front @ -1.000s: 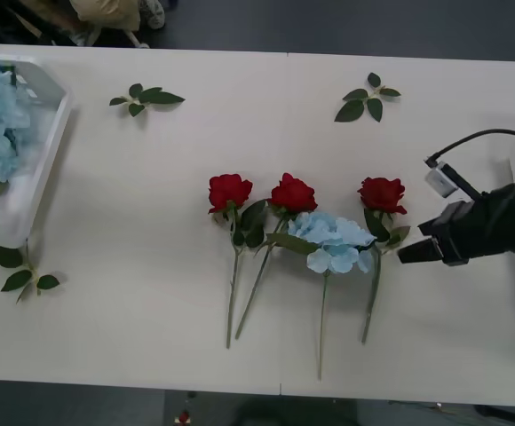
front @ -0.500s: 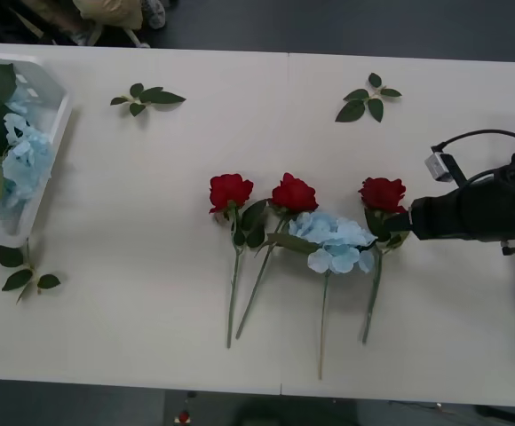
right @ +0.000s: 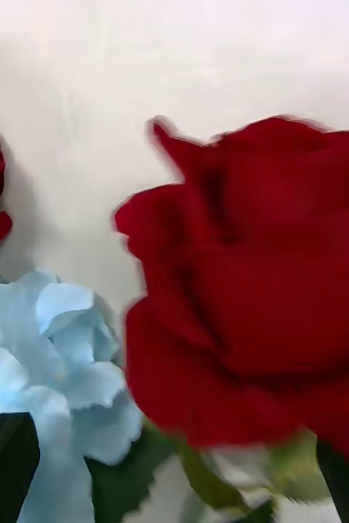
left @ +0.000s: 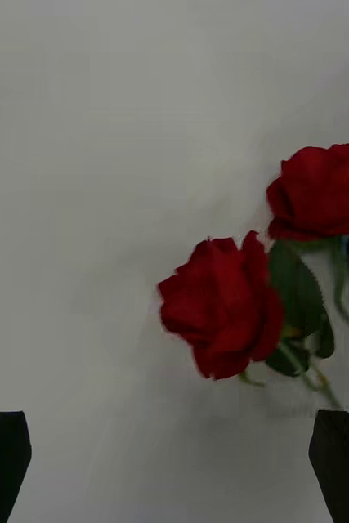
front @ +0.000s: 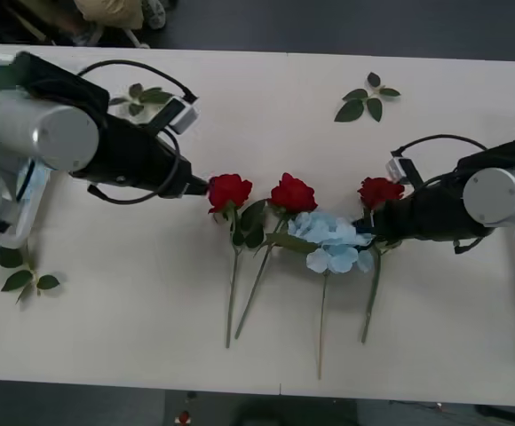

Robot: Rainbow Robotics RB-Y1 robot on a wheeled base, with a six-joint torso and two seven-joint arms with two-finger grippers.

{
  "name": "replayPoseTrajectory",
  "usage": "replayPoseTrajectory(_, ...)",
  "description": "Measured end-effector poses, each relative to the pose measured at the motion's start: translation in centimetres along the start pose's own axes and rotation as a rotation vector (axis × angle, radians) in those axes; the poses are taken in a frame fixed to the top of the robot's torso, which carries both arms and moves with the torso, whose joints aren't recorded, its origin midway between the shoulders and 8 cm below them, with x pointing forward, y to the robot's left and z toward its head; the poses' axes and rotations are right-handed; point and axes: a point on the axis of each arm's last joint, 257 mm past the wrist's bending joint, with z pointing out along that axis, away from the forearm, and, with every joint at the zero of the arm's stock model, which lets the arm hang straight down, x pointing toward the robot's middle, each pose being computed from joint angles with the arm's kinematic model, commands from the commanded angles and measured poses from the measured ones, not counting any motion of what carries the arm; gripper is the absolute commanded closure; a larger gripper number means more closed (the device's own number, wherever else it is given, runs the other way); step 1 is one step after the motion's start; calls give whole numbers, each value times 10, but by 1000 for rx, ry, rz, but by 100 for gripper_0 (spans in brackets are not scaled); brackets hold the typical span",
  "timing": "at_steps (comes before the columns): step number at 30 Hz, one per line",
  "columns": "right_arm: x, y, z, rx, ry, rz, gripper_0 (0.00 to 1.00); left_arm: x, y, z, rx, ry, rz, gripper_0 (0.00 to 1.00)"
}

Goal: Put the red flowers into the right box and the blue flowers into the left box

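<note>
On the white tabletop, both open grippers have just reached red fabric roses: left gripper, right gripper.

deep-red roses, pale-blue flower, white table

Three red flowers lie in a row, a blue flower overlapping their stems.

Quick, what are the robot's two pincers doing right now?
Left pincer: open, holding nothing, beside the leftmost deep-red artificial rose.
Right pincer: open around the rightmost red rose, not yet closed.
</note>
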Motion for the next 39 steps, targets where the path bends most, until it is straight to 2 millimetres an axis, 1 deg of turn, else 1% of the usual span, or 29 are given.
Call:
replayPoseTrajectory(2, -2, 7, 12, 1, 7, -25, 0, 4, -19, 21, -16, 31, -28, 0)
replayPoseTrajectory(4, -7, 12, 21, 3, -3, -49, 0, 9, -44, 39, -4, 58, -50, 0)
replayPoseTrajectory(5, -8, 14, 26, 5, -5, -59, 0, 12, -55, 46, 0, 71, -46, 0)
replayPoseTrajectory(7, -16, 17, 31, 10, -20, -79, 0, 21, -69, 58, -5, 102, 3, 0)
replayPoseTrajectory(8, -20, 18, 32, 13, -32, -87, 6, 26, -76, 64, -10, 119, 26, 0)
replayPoseTrajectory(9, -26, 18, 35, 17, -49, -93, 26, 32, -82, 69, -13, 137, 37, 0)
replayPoseTrajectory(10, -31, 18, 37, 21, -61, -98, 43, 38, -88, 73, -15, 154, 30, 0)
replayPoseTrajectory(11, -36, 17, 39, 27, -73, -103, 72, 45, -94, 77, -19, 173, 12, 0)
replayPoseTrajectory(12, -40, 16, 41, 33, -76, -108, 89, 54, -100, 82, -24, 196, -6, 0)
replayPoseTrajectory(13, -43, 14, 42, 40, -77, -112, 100, 63, -104, 87, -31, 222, -25, 0)
replayPoseTrajectory(16, -50, 9, 45, 59, -73, -119, 100, 89, -108, 100, -55, 303, -17, 0)
replayPoseTrajectory(18, -52, 5, 45, 67, -71, -116, 100, 98, -106, 107, -73, 336, 5, 0)
replayPoseTrajectory(19, -53, 2, 44, 72, -70, -114, 100, 98, -105, 109, -79, 341, 6, 32)
replayPoseTrajectory(20, -52, 0, 44, 75, -70, -112, 100, 95, -107, 110, -78, 338, 4, 62)
replayPoseTrajectory(21, -53, -1, 43, 76, -74, -111, 100, 91, -106, 111, -80, 333, -3, 99)
replayPoseTrajectory(23, -53, -2, 43, 71, -79, -102, 100, 88, -105, 114, -78, 329, -30, 100)
replayPoseTrajectory(26, -50, 8, 37, -1, -64, -49, 100, 80, -98, 118, -104, 310, -38, 100)
replayPoseTrajectory(27, -47, 12, 31, -38, -51, -37, 100, 77, -95, 120, -114, 297, -29, 100)
replayPoseTrajectory(29, -50, 11, 18, -76, -51, -56, 100, 73, -92, 122, -124, 282, -13, 100)
replayPoseTrajectory(31, -60, -1, 1, -63, -85, -97, 100, 73, -89, 122, -132, 280, -9, 100)
replayPoseTrajectory(32, -65, -10, -11, -43, -105, -103, 100, 73, -87, 122, -138, 280, -5, 100)
replayPoseTrajectory(33, -68, -23, -26, -12, -120, -109, 100, 72, -84, 121, -150, 279, 0, 100)
replayPoseTrajectory(35, -75, -55, -62, 68, -155, -106, 100, 70, -72, 118, -182, 274, 9, 100)
replayPoseTrajectory(37, -79, -92, -105, 137, -204, -51, 100, 66, -45, 108, -236, 273, 29, 100)
replayPoseTrajectory(39, -75, -130, -146, 216, -221, 5, 100, 57, -19, 93, -258, 262, 66, 100)
